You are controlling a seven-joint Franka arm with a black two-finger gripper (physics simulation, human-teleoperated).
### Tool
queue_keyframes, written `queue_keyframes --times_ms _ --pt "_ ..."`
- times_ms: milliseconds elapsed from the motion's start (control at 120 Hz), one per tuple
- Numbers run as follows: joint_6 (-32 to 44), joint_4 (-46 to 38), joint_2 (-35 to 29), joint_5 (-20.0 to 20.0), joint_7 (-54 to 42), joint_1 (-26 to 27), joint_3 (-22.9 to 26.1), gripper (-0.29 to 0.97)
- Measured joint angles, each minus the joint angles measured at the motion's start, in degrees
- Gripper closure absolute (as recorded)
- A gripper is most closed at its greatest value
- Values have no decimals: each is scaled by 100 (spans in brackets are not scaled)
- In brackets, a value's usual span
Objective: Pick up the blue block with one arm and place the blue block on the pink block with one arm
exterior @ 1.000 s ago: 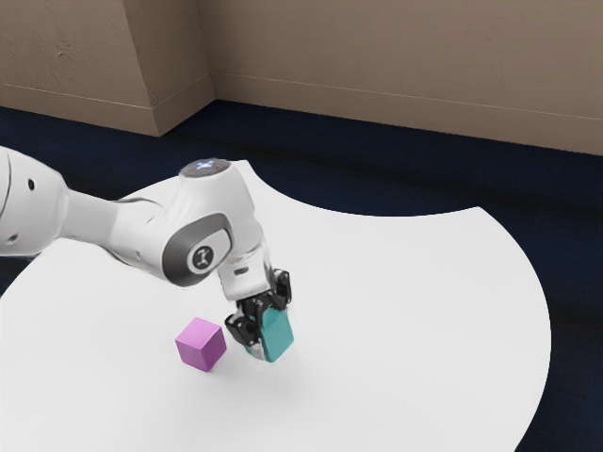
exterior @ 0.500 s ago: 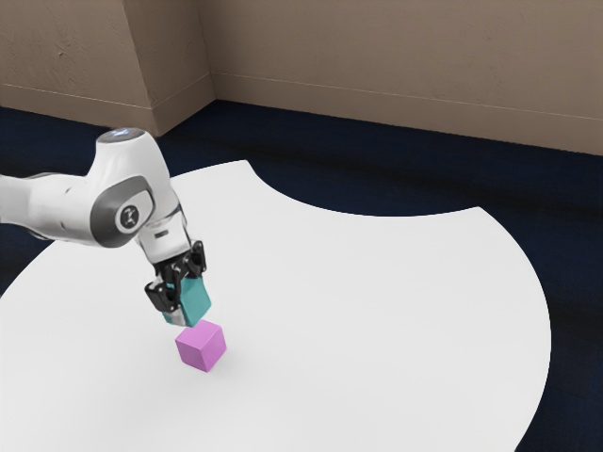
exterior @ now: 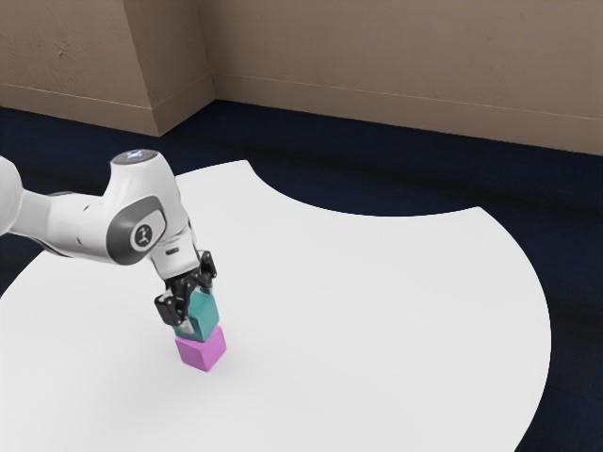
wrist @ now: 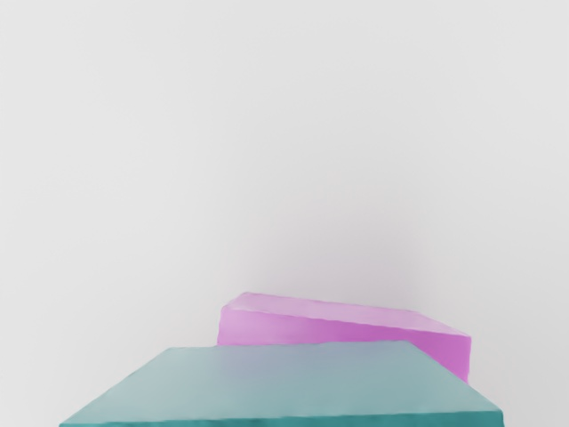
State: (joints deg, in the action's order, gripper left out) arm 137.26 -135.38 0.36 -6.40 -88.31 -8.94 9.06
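The blue block [exterior: 202, 310], teal in colour, rests on top of the pink block [exterior: 202, 348] near the front left of the white table [exterior: 377, 311]. My gripper [exterior: 188, 307] is shut on the blue block, one black finger on each side. In the wrist view the blue block [wrist: 284, 387] lies just under my hand, and the pink block [wrist: 356, 334] shows past its far edge.
The round white table has a curved notch cut into its far edge [exterior: 311, 202]. Dark carpet [exterior: 396, 151] surrounds it, and a beige wall stands behind.
My arm carried the blue block from the pink block's right to above it, then lowered it onto the pink block's top.
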Motion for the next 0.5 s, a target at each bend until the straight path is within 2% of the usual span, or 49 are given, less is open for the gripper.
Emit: queue_keyframes --times_ms 225,400,500 --pt "-53 1 -98 -3 -31 -26 -1 5" --pt "-958 138 -1494 -72 -42 -80 -8 2" --pt "-1749 694 -1719 -120 -15 -80 -54 1"
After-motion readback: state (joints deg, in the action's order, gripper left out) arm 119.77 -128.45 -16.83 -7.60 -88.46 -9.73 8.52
